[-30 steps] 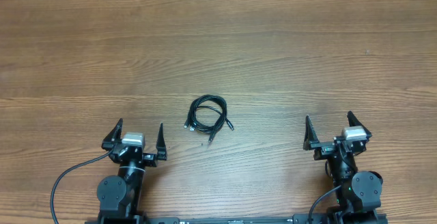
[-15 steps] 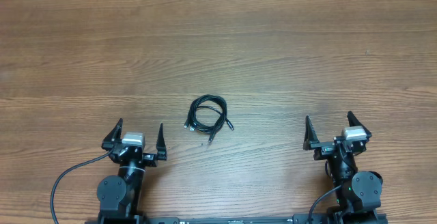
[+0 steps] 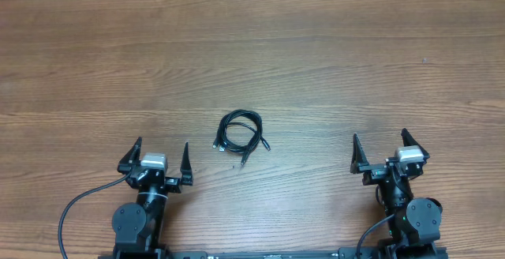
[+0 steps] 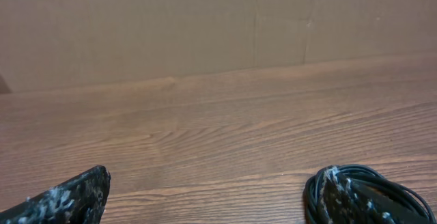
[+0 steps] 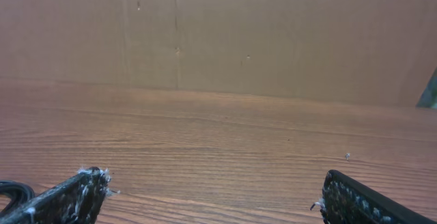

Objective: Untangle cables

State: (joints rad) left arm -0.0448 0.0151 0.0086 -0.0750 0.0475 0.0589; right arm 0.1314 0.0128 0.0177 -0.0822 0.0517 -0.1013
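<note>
The cables (image 3: 241, 130) lie as one small coil of thin black cord in the middle of the wooden table (image 3: 316, 61), with plug ends sticking out toward the front. My left gripper (image 3: 162, 144) stands open near the front edge, to the left of and nearer than the coil, and holds nothing. In the left wrist view the cables (image 4: 392, 183) show just behind my right fingertip (image 4: 345, 197); the left gripper (image 4: 217, 171) is wide open. My right gripper (image 3: 379, 137) is open at the front right, well away from the coil. In the right wrist view the gripper (image 5: 213, 175) is empty, and a bit of cable (image 5: 12, 188) shows at the far left.
A brown cardboard wall (image 5: 218, 33) runs along the table's far edge. A thicker black arm cable (image 3: 75, 208) loops at the front left beside the left arm's base. Bare wood surrounds the coil on all sides.
</note>
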